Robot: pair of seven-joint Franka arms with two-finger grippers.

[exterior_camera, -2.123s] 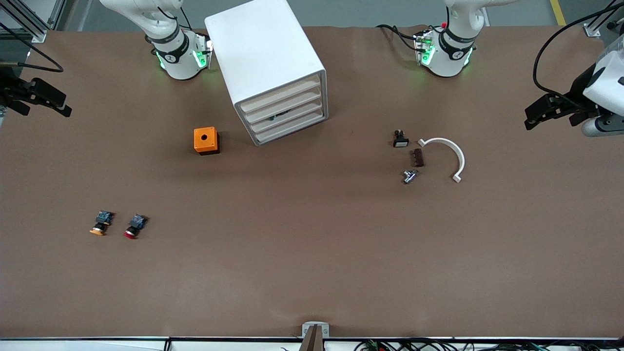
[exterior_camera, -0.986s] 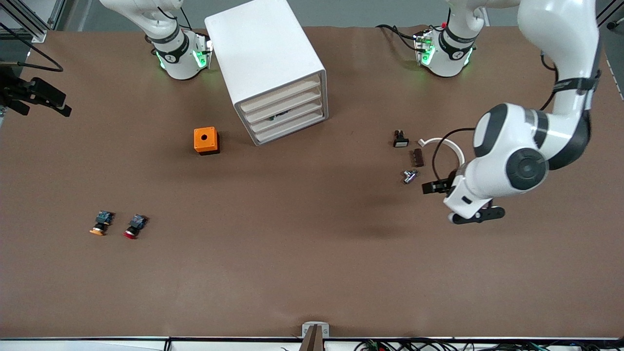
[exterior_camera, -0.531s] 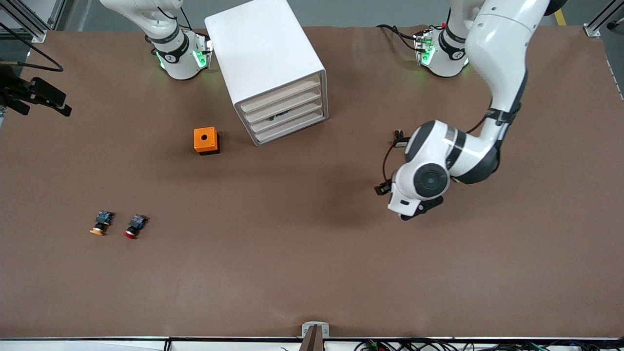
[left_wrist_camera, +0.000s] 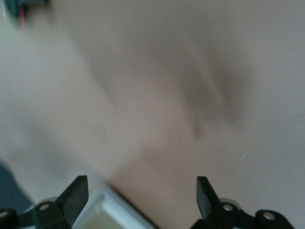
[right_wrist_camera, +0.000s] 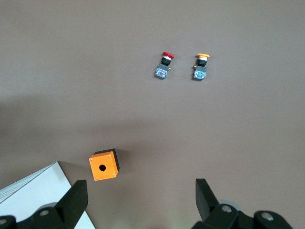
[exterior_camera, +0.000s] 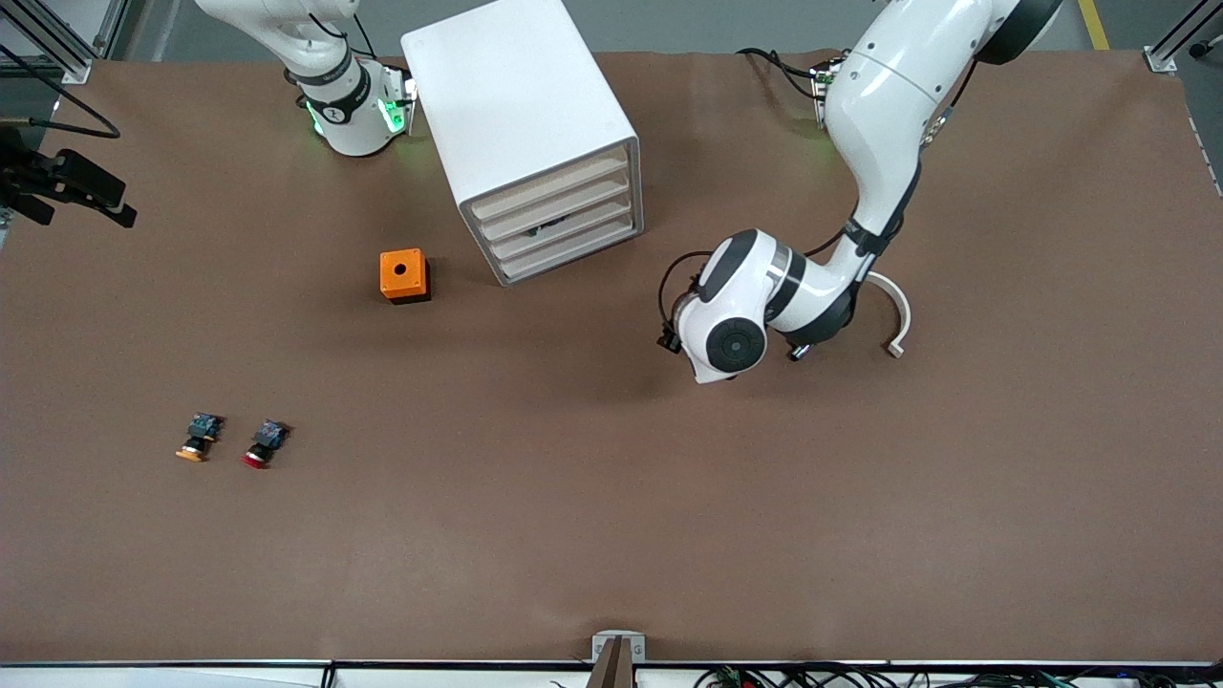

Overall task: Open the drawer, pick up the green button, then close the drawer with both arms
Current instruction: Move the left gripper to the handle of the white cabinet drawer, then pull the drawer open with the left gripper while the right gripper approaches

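- The white cabinet [exterior_camera: 530, 134] stands on the brown table [exterior_camera: 611, 535] close to the right arm's base, its four cream-fronted drawers facing the front camera and angled toward the left arm's end.
- All four drawers are pushed in. Through the front of the third drawer [exterior_camera: 566, 230] from the top a small dark thing with a touch of green shows; it is too small to tell whether it is the green button.
- The left arm [exterior_camera: 884, 105] reaches from its base across the table, its wrist low over the bare table surface just beside the cabinet's front, toward the left arm's end.
- The left gripper [left_wrist_camera: 142, 195] has its fingers spread wide with nothing between them; in the left wrist view a white corner of the cabinet shows just at its fingertips.
- The right gripper [right_wrist_camera: 141, 200] is held high near the right arm's end of the table, fingers wide apart and holding nothing; this arm waits.
- An orange cube with a round hole [exterior_camera: 404, 275] sits beside the cabinet, toward the right arm's end.
- An orange-capped button [exterior_camera: 197, 438] and a red-capped button [exterior_camera: 263, 444] lie side by side, nearer to the front camera than the cube and well apart from it.
- A white curved bracket [exterior_camera: 892, 315] lies partly under the left arm's elbow.
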